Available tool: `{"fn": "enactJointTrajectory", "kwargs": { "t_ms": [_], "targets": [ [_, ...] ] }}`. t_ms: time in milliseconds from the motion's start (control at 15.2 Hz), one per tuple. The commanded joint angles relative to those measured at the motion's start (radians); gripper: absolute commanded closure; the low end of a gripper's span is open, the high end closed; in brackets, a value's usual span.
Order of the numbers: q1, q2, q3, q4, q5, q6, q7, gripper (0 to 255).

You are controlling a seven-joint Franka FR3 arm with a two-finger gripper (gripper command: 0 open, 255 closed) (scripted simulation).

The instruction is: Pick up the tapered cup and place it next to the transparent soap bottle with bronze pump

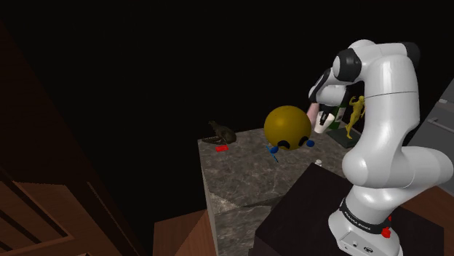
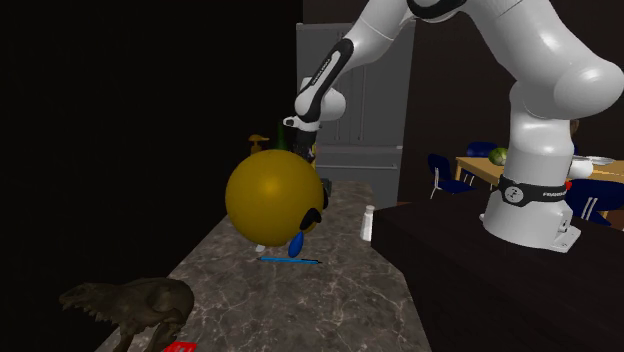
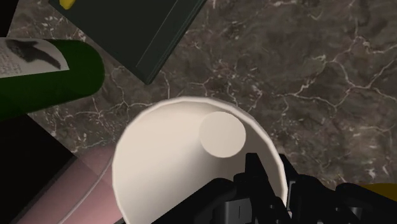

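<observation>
Black fingers (image 3: 254, 175) of the hand (image 3: 275, 181) straddle the rim of the white tapered cup (image 3: 172, 159), one inside, one outside, apparently pinching its wall. Cup mouth faces the camera, long axis upright, over the marbled desk (image 3: 305, 76); whether it rests there is unclear. Opposite the pinched side, just beside the cup, is a pink translucent bottle (image 3: 70, 188), probably the soap bottle, so the shift needed looks short.

Cup (image 3: 191, 159): plain white, tapered, upright, mouth open, empty. Rim wall pinched between the claw (image 3: 275, 177) fingers. Soap bottle (image 3: 79, 188): pinkish see-through body, bronze pump on top, just beside the cup.
</observation>
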Motion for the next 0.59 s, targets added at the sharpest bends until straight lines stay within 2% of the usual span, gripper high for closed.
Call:
{"fn": "enactJointTrajectory", "kwargs": {
  "t_ms": [0,528],
  "targets": [
    [-0.006,0.019,0.008,0.004,0.007,0.016,-0.005,255],
    [-0.032,0.106,0.042,0.028,0.036,0.081,-0.025,255]
  ]
}}
